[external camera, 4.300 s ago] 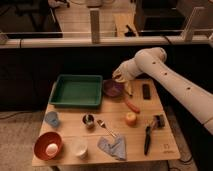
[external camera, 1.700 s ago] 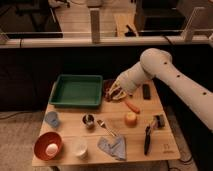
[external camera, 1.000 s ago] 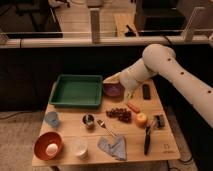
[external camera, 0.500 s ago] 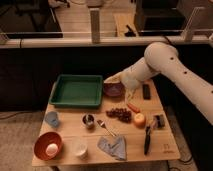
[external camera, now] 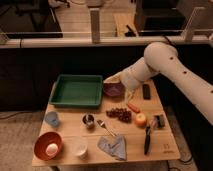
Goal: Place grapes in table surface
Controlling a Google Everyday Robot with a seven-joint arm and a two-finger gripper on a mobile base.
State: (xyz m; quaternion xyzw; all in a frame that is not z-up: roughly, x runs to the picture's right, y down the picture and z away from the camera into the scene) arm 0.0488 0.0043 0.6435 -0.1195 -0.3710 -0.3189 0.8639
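The grapes (external camera: 119, 114), a dark reddish-purple bunch, lie on the light wooden slatted table surface (external camera: 135, 150) near its middle, left of an orange fruit (external camera: 141, 119) and below an orange carrot (external camera: 133, 107). My gripper (external camera: 112, 79) hangs at the end of the white arm (external camera: 165, 65), above the far rim of the purple bowl (external camera: 114, 90). It is up and back from the grapes and apart from them.
A green tray (external camera: 77, 91) sits back left. At the front are a blue cup (external camera: 52, 118), an orange bowl (external camera: 48, 146) with an egg, a white cup (external camera: 80, 148), a blue cloth (external camera: 114, 146), a metal cup (external camera: 88, 120) and a fork (external camera: 105, 127). Black tools (external camera: 146, 139) lie right.
The grapes came out of the gripper onto the table between the earlier frames. The gripper then drew back over the purple bowl and has hardly moved in the last second.
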